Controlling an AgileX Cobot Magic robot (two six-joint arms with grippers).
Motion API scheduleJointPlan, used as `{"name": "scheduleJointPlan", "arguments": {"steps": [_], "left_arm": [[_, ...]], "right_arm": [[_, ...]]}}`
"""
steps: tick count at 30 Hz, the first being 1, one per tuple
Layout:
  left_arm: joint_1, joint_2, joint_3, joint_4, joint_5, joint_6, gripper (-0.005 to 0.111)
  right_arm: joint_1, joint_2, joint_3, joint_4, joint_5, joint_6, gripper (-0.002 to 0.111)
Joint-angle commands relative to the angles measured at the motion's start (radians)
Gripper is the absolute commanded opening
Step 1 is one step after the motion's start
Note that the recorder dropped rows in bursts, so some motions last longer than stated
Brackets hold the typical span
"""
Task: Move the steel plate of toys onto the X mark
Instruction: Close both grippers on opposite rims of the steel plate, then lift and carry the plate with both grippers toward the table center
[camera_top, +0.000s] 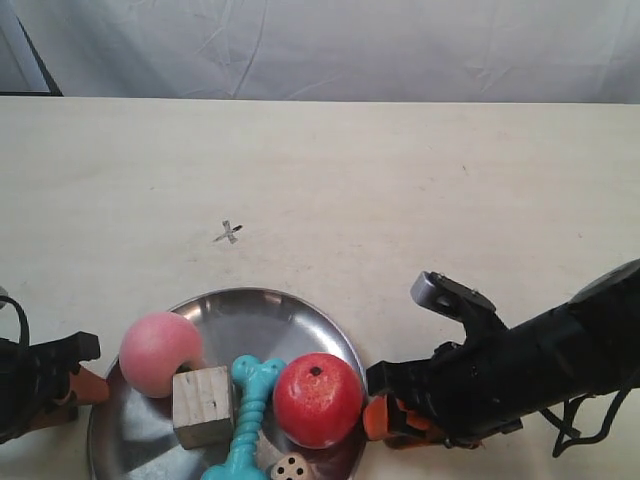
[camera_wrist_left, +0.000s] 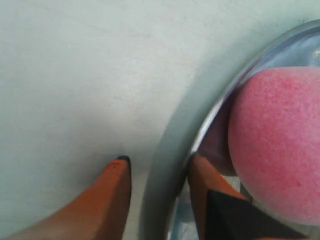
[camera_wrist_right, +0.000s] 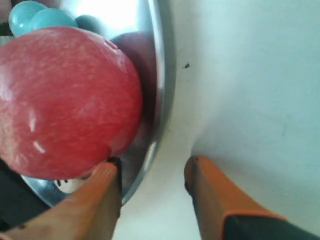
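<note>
The steel plate (camera_top: 250, 320) lies at the table's near edge. It holds a pink ball (camera_top: 158, 353), a wooden cube (camera_top: 203, 405), a teal bone (camera_top: 250, 400), a red apple-like ball (camera_top: 317, 398) and a white die (camera_top: 291, 466). The X mark (camera_top: 228, 233) is on bare table just beyond the plate. My left gripper (camera_wrist_left: 159, 160) is open astride the rim (camera_wrist_left: 210, 125), with one finger inside by the pink ball (camera_wrist_left: 280, 145). My right gripper (camera_wrist_right: 152, 164) is open astride the opposite rim (camera_wrist_right: 157, 75), one finger by the red ball (camera_wrist_right: 65, 100), the other on the table.
The pale table (camera_top: 450, 180) stretches wide beyond the plate, and a white cloth backdrop (camera_top: 350, 45) hangs behind its far edge. The right arm's dark body (camera_top: 540, 365) lies low over the table beside the plate. A small dark speck (camera_wrist_right: 187, 65) marks the table near the rim.
</note>
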Motion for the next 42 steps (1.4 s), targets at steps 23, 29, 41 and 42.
{"name": "scheduleJointPlan", "arguments": {"steps": [23,29,41,42], "left_arm": [[-0.011,0.024,0.017,0.023,0.008,0.014,0.040],[-0.011,0.024,0.017,0.023,0.010,0.025,0.040],[-0.011,0.024,0.017,-0.033,0.069,0.098,0.030],[-0.011,0.024,0.017,-0.033,0.069,0.098,0.025]], "right_arm": [[0.087,0.141,-0.068,0.072,-0.033,-0.011,0.038],[0.087,0.141,-0.068,0.076,-0.029,-0.011,0.014],[0.087,0.141,-0.069,0.078,-0.029,-0.029,0.000],[0.087,0.141,-0.069,0.078,-0.029,-0.029,0.000]]}}
